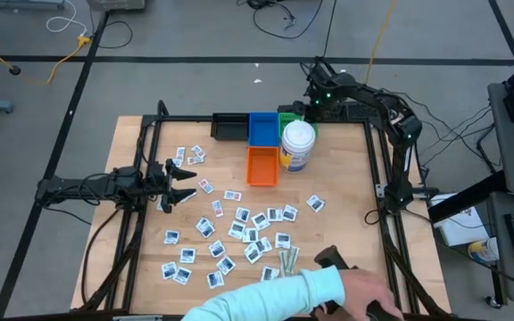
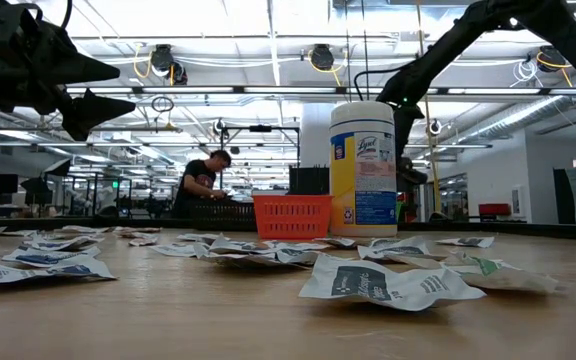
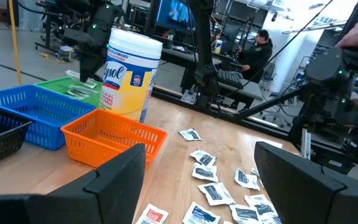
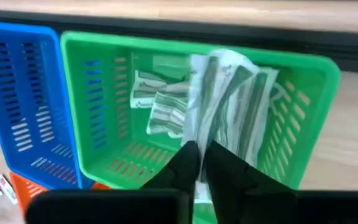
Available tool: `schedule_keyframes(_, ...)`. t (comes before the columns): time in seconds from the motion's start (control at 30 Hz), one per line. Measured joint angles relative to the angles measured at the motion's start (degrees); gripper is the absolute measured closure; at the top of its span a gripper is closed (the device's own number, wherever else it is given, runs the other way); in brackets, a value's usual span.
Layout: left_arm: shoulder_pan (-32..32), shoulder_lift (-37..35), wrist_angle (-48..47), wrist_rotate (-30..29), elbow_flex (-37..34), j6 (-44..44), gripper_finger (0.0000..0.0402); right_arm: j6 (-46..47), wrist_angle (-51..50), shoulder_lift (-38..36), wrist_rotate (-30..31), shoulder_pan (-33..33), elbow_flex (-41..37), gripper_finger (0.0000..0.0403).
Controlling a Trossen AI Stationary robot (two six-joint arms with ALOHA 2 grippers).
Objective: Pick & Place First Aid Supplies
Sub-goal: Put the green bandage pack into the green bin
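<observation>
The right gripper (image 4: 199,163) hangs directly over the green basket (image 4: 291,74), its jaws pinched on the lower end of a pale grey-green wrapped strip (image 4: 229,106). The strip is crinkled, printed with dark green bars, and fans out beyond the jaw tips above the basket floor. Two more strips (image 4: 160,106) lie flat in the basket, just beyond and to one side of the jaws. Only the right wrist view shows this grip; from overhead a wipes canister hides most of the green basket (image 1: 289,116).

The left gripper (image 1: 184,185) hovers with its jaws apart, above the left edge of the scattered packets (image 1: 248,234): small flat white squares with blue or dark print, a few red, spread over the tabletop (image 1: 346,160). Beyond its jaws in the left wrist view stand the orange basket (image 3: 114,134), the blue basket (image 3: 30,112) and the wipes canister (image 3: 132,71).

The overhead and left wrist views show a person's hand (image 1: 368,290) and pale sleeve (image 1: 266,299) at the tabletop's front edge, beside three more strips (image 1: 287,259).
</observation>
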Motion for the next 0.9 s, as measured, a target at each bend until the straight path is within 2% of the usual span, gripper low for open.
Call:
schedule_keyframes(0.23,0.0,0.0,0.0,0.0,0.0,0.0,0.0096,-0.3,0.0,0.0,0.4,0.0,0.0,0.0292)
schedule_keyframes(0.37,0.0,0.0,0.0,0.0,0.0,0.0,0.0096,0.2,1.4,-0.8,0.5,-0.5,0.0,0.0265)
schedule_keyframes(0.5,0.0,0.0,0.0,0.0,0.0,0.0,0.0096,-0.4,1.4,-2.0,1.4,-0.9,0.0,0.0260)
schedule_keyframes(0.9,0.0,0.0,0.0,0.0,0.0,0.0,0.0096,-4.6,-10.3,-5.8,14.1,-2.4,-0.2,0.0277)
